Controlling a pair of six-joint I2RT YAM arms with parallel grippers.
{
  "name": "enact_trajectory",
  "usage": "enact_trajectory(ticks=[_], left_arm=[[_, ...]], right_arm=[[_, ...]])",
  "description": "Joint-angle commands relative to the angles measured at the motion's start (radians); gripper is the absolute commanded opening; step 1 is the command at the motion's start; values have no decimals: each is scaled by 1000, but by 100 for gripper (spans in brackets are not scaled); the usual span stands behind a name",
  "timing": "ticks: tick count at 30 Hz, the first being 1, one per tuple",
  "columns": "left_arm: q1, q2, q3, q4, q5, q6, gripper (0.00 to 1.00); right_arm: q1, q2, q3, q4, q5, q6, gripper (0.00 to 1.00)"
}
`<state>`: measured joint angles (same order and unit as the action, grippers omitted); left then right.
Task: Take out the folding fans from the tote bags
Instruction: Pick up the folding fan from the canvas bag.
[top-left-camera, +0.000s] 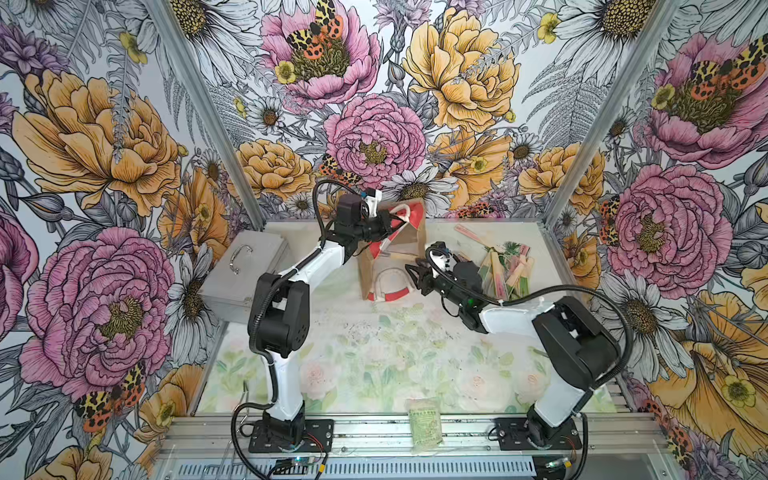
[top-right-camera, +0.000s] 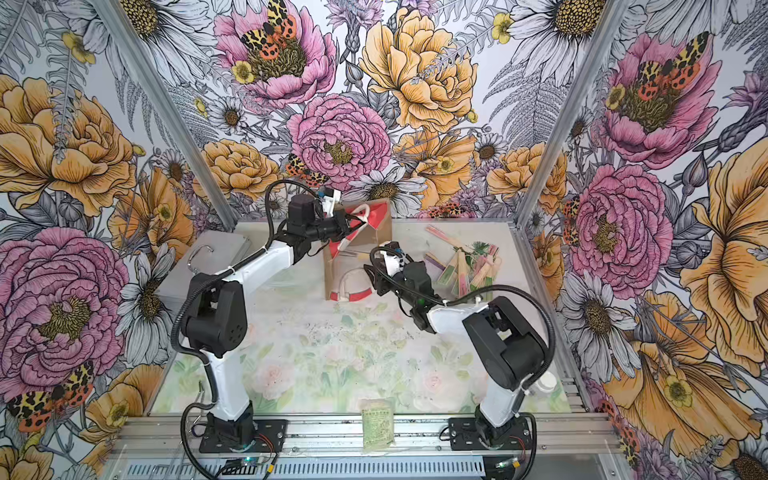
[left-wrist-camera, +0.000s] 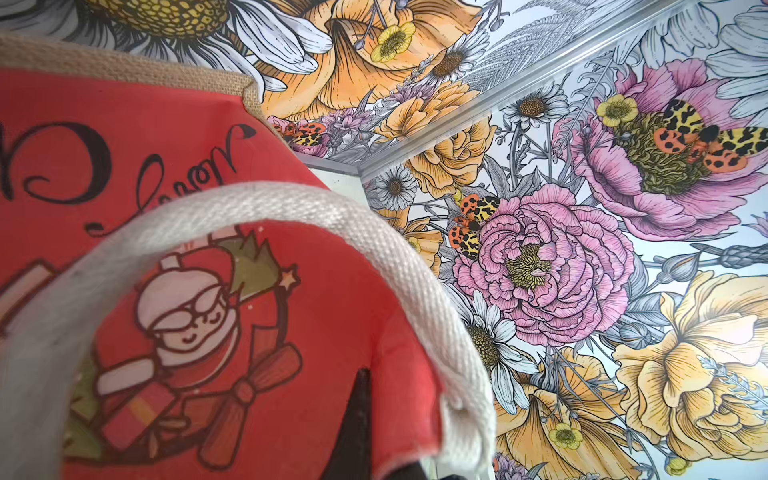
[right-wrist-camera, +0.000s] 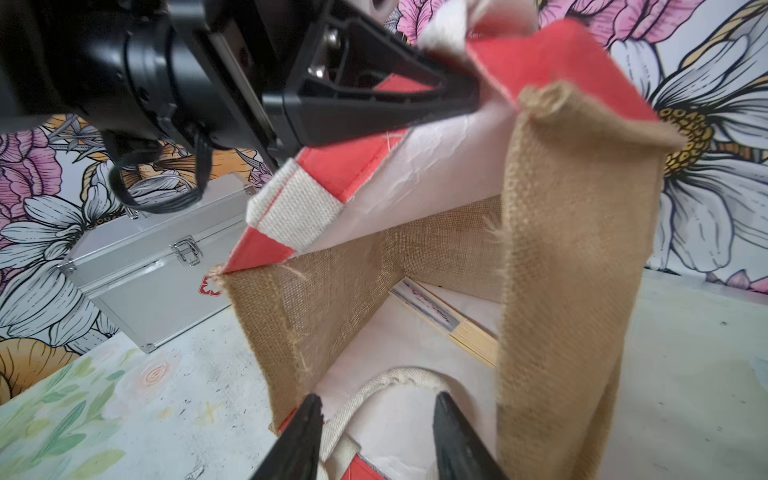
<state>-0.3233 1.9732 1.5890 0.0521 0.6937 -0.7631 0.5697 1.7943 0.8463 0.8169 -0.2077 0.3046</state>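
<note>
The tote bag (top-left-camera: 417, 237) (top-right-camera: 384, 226) lies on its side at the back of the table, its mouth facing my right arm. My left gripper (top-left-camera: 392, 222) (right-wrist-camera: 473, 99) is shut on the bag's upper red wall (left-wrist-camera: 291, 208) beside a white rope handle (left-wrist-camera: 266, 208), holding the mouth up. My right gripper (top-left-camera: 413, 276) (right-wrist-camera: 376, 415) stands open just at the mouth, over the lower rope handle (right-wrist-camera: 399, 374), gripping nothing. One folding fan (right-wrist-camera: 453, 328) lies inside on the bag's floor. Several folding fans (top-left-camera: 498, 270) (top-right-camera: 469, 266) lie heaped on the table right of the bag.
A grey metal case (top-left-camera: 245, 270) (right-wrist-camera: 158, 282) stands at the back left, close behind my left arm. A green printed packet (top-left-camera: 424, 424) (top-right-camera: 377, 422) lies on the front rail. Flowered walls close in the table on three sides.
</note>
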Motion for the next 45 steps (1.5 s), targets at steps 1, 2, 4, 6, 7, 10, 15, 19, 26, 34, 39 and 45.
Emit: enact_trajectory(ticks=[1, 2, 4, 6, 7, 10, 15, 19, 26, 34, 39, 45], left_arm=[[-3, 18, 37, 17, -10, -21, 0], [-3, 19, 42, 17, -10, -22, 0], [-4, 26, 53, 17, -7, -27, 0], [-5, 32, 63, 17, -6, -28, 0], [-7, 33, 66, 17, -8, -30, 0], [-11, 40, 75, 17, -4, -33, 0], [-22, 41, 80, 17, 5, -38, 0], [-33, 38, 82, 17, 5, -38, 0], [-40, 38, 101, 18, 19, -41, 0], [-44, 21, 88, 35, 35, -50, 0], [-45, 19, 77, 55, 43, -58, 0], [-55, 9, 50, 119, 92, -64, 0]], right_arm=[[21, 69, 67, 138, 66, 78, 43], [23, 91, 86, 144, 66, 85, 42], [33, 125, 115, 147, 82, 91, 41], [43, 156, 140, 140, 114, 96, 41], [48, 168, 146, 141, 127, 100, 40], [58, 201, 164, 142, 139, 113, 40], [59, 265, 253, 39, 172, 154, 38], [59, 300, 305, -25, 226, 171, 35], [52, 374, 389, -107, 251, 234, 32], [-4, 432, 498, -283, 145, 480, 32], [-51, 475, 516, -270, 65, 648, 32], [-97, 505, 546, -210, 15, 764, 34]])
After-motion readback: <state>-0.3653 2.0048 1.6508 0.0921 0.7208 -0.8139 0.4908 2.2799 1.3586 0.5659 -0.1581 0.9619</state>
